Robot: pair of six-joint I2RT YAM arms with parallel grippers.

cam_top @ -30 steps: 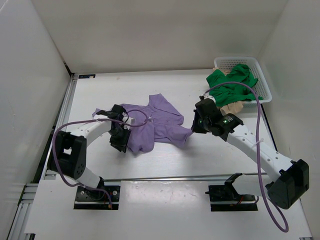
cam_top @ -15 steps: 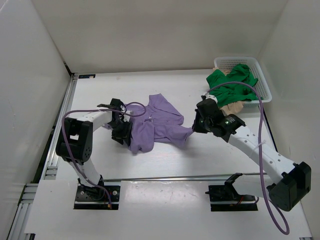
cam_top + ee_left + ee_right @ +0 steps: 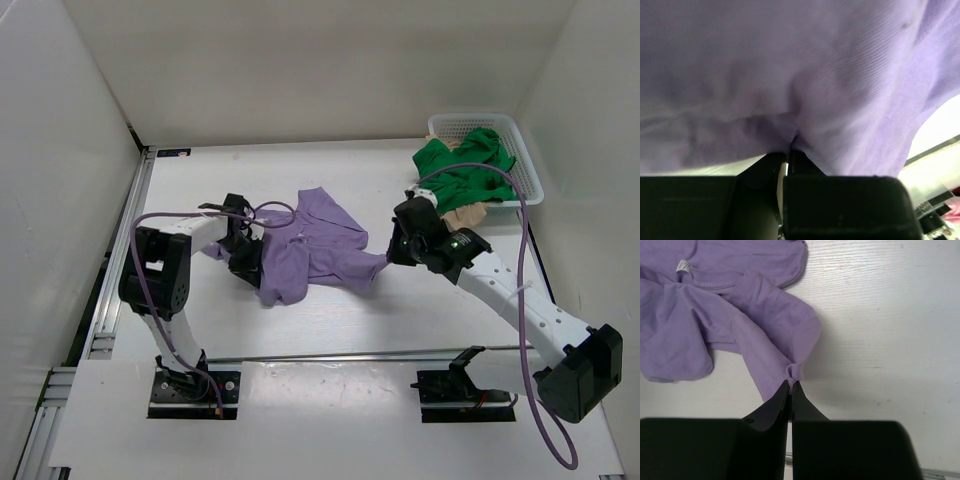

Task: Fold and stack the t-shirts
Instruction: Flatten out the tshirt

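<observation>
Left pincer (image 3: 789, 150) and right pincer (image 3: 791, 385) each clench a fold of the rumpled lavender cloth t-shirt (image 3: 320, 245) bunched between them.

The lavender shirt (image 3: 315, 245) lay crumpled in the middle of the desk (image 3: 330, 320), neck label up, one corner drawn out to the right. Far right, the green shirt (image 3: 465, 165) sat heaped, the beige shirt (image 3: 470, 213) peeking from under its near edge.
</observation>
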